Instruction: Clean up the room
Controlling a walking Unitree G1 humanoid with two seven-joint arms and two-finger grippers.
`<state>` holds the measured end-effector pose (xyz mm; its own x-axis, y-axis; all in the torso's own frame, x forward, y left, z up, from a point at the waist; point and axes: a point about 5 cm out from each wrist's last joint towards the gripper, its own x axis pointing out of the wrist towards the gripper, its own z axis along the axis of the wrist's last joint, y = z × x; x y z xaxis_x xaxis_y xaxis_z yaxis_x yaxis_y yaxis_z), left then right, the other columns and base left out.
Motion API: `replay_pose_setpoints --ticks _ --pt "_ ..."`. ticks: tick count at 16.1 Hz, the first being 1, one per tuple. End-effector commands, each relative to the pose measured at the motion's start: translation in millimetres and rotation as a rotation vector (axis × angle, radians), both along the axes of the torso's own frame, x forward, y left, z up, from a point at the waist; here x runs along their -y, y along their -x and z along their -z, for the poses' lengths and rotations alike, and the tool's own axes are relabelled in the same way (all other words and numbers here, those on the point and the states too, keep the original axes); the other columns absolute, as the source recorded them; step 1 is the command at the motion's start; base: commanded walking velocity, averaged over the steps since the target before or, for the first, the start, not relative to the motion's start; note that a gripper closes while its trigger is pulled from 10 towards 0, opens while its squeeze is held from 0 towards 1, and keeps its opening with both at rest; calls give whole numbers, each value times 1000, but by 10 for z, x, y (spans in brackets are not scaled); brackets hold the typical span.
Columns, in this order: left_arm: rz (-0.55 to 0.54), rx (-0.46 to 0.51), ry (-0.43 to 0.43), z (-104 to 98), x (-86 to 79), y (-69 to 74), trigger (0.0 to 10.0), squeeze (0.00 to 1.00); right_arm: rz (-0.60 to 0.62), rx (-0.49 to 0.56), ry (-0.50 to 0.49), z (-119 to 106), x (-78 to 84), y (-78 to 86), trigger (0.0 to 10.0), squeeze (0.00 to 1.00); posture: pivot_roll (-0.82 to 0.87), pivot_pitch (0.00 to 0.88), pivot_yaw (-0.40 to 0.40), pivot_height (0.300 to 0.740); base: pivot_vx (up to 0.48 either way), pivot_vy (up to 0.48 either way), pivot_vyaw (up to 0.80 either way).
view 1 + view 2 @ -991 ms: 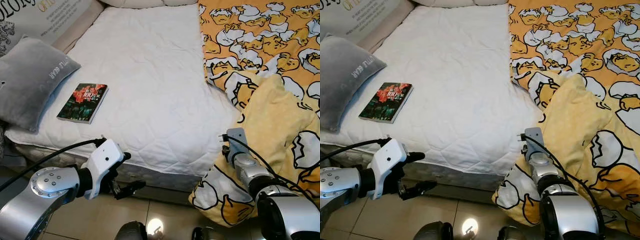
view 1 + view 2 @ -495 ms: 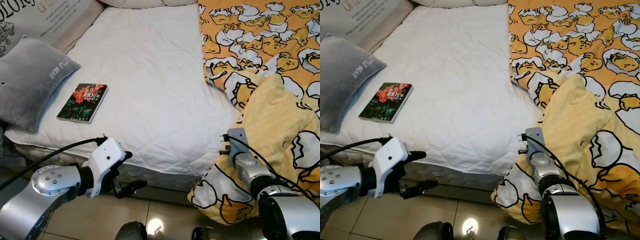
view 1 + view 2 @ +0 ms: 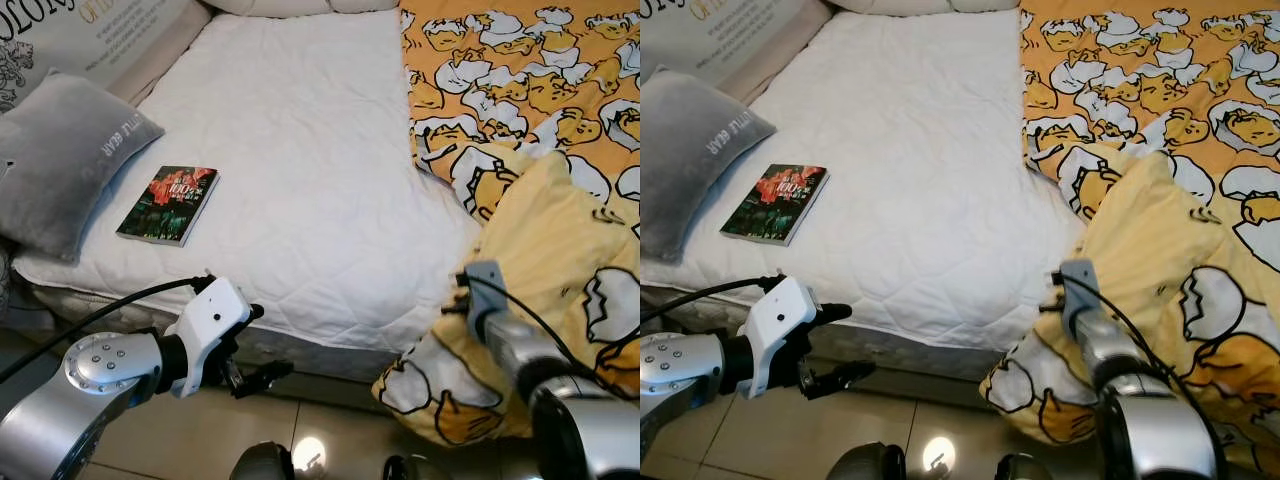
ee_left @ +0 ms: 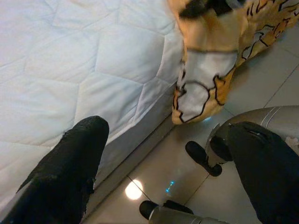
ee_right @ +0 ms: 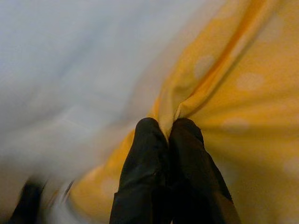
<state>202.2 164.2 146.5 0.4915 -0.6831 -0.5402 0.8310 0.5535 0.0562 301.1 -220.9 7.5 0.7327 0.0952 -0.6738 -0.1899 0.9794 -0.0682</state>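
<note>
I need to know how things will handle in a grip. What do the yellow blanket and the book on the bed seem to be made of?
The yellow blanket looks like soft, matte fabric, possibly fleece: it bunches into folds where the right gripper pinches it. The book looks like a paperback with a slightly glossy printed cover, lying flat on the quilted white mattress.

Shiny tiled floor [image 3: 330, 425] below.

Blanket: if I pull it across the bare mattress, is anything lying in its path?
Yes. A book lies near the mattress's left edge, beside a grey pillow. The right end effector is shut on the blanket.
</note>
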Motion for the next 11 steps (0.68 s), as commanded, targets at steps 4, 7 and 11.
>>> replay_pose_setpoints --ticks 4,7,11 --pt "-7 6 3 -17 5 36 10000 0 -702 -403 -75 485 -132 791 0 0 219 100 62 740 0 0 0" --pt "4 5 -1 -14 7 28 10000 0 -743 -462 -82 550 -72 953 0 0 215 92 74 740 0 0 0" --pt "17 11 -7 -21 13 7 10000 0 -665 -302 -111 382 -159 659 10000 1000 216 82 79 740 0 0 0"
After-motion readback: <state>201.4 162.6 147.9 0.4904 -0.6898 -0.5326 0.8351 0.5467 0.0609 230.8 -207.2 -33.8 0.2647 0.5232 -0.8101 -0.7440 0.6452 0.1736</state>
